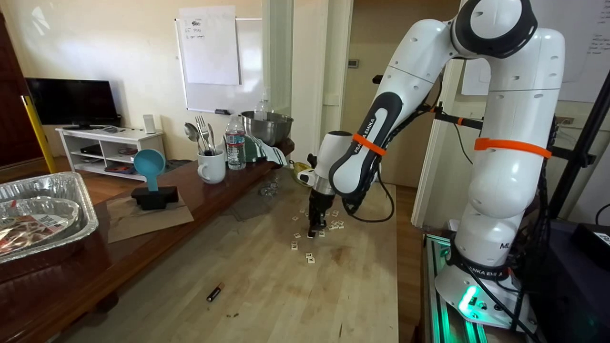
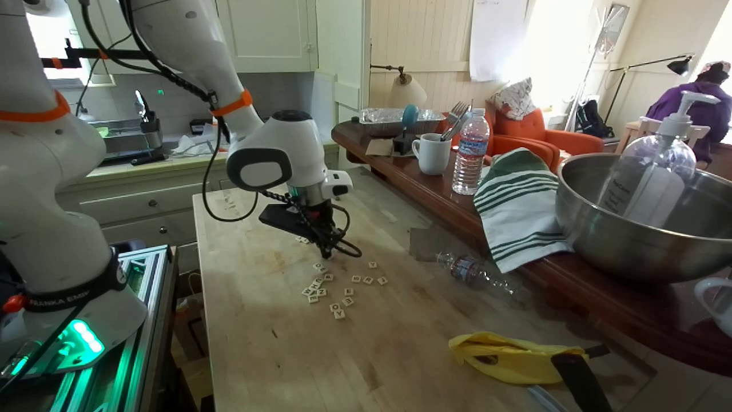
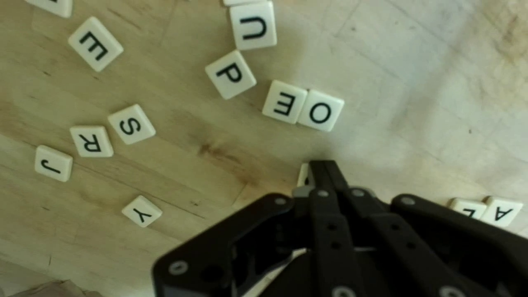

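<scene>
Gripper (image 3: 323, 164) jaws together; any drift toward twelve o'clock, wrist view, could knock the O tile (image 3: 321, 110) askew.

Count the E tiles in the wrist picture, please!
2: one E tile at upper left, another E tile at upper middle, beside the O tile. Others may be hidden by the tool or cut off.

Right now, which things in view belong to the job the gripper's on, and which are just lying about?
Probably part of the job: shut gripper; letter tiles around it.
Apparently just lying about: black-and-copper battery; clear plastic bottle on its side; green-striped towel; steel mixing bowl.
</scene>
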Robot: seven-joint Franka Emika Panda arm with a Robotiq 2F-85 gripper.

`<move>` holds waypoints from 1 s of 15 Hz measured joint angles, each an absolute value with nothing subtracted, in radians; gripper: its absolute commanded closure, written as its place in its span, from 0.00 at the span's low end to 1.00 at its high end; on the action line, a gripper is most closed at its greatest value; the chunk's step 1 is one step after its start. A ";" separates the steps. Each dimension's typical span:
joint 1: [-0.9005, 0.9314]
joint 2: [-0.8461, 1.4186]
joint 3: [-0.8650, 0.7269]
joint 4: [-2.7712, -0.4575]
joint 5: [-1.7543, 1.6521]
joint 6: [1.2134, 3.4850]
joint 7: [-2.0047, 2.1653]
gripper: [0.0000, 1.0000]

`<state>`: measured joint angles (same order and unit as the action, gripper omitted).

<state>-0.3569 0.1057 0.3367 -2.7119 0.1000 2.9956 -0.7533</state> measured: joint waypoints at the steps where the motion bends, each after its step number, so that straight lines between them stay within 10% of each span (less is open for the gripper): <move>1: -0.357 0.099 0.337 -2.720 0.099 2.996 -0.756 1.00; 15: -0.301 0.068 0.279 -2.739 0.091 2.947 -0.754 1.00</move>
